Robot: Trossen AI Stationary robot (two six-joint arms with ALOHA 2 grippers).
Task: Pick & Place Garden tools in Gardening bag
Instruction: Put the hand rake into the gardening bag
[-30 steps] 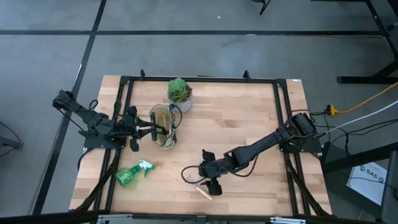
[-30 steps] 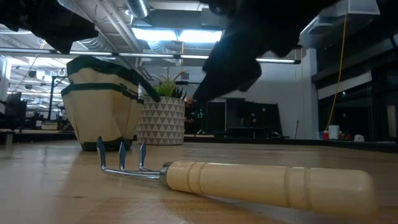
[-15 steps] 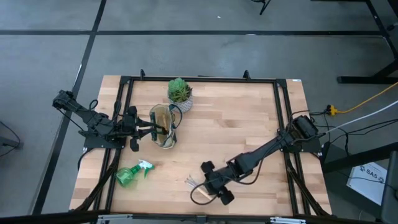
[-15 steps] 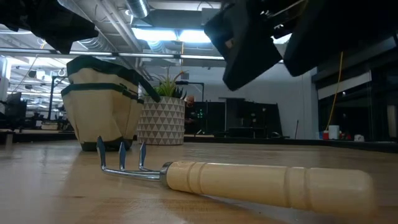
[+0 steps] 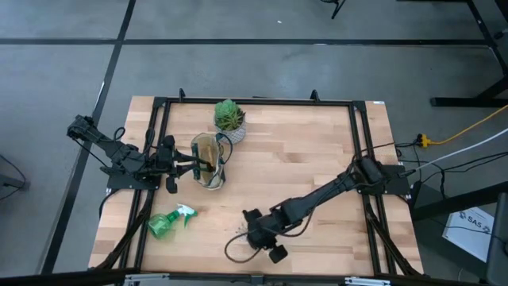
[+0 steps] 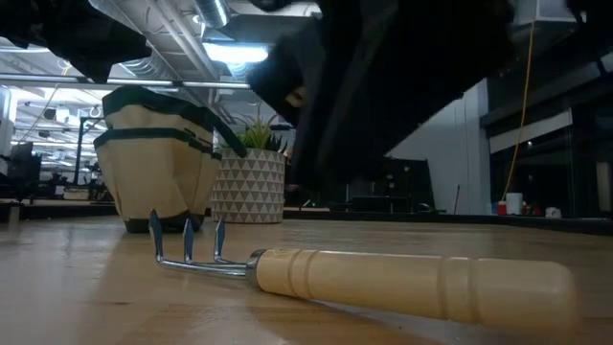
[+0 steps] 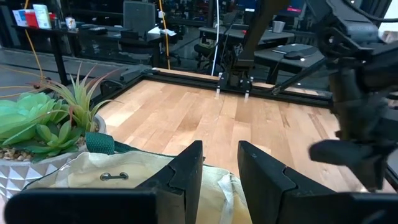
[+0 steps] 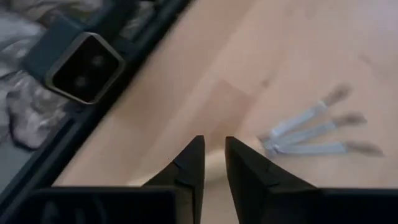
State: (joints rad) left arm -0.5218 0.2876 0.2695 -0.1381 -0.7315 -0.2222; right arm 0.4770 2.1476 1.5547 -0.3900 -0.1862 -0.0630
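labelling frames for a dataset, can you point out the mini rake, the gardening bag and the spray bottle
mini rake (image 6: pixel 412 283), low view, on the middle of its wooden handle
gardening bag (image 6: pixel 158 172), low view, on the cream canvas front
spray bottle (image 5: pixel 163 225), high view, on the green body

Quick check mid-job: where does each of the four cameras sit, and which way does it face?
High: overhead, straight down on the wooden table, both arms showing.
Low: at tabletop height, across the wooden-handled metal mini rake; dark arm above.
Left wrist: past its end effector over the cream canvas bag with green trim.
Right wrist: past its end effector toward the rake.
Low and right wrist share the rake.
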